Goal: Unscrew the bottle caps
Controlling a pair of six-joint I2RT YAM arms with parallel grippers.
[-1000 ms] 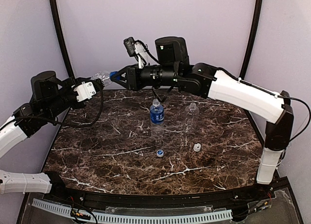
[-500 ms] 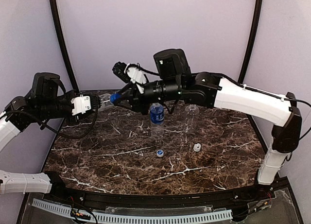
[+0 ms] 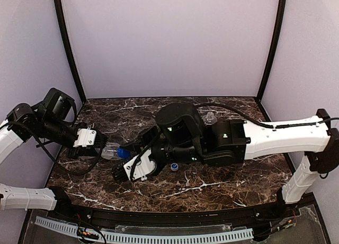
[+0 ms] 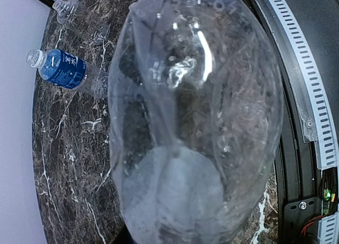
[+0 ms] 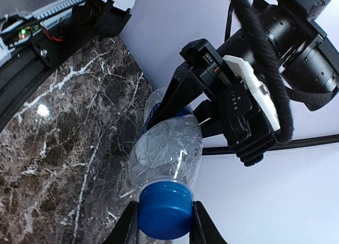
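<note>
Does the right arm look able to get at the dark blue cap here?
Yes, apparently: the right gripper is closed on the dark blue cap, the left gripper holding the bottle by its body, neck end clear.

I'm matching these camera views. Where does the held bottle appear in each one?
Top external: the held bottle lies sideways, left of centre.
Left wrist: it fills the middle of the picture.
Right wrist: bottom centre, with its blue cap nearest the camera.
Shared landmark: the dark marble table.
</note>
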